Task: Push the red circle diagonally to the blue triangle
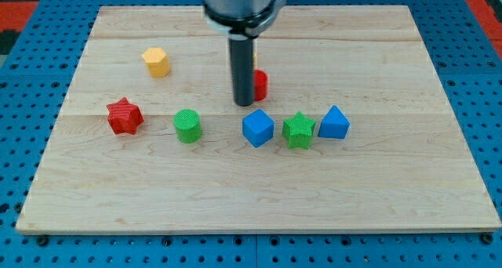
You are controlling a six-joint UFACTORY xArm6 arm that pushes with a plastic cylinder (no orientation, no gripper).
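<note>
The red circle point(260, 84) stands near the board's middle, mostly hidden behind my rod. My tip point(244, 103) rests on the board at the red circle's left, just above the blue cube point(257, 128). The blue triangle point(334, 122) sits to the right, touching the green star point(298, 130), which stands between it and the blue cube. The triangle lies down and to the right of the red circle.
A yellow hexagon point(157, 62) is at the upper left. A red star point(124, 116) and a green circle point(187, 125) stand at the left. A yellow heart is hidden behind the rod. The wooden board point(251, 197) lies on a blue pegboard.
</note>
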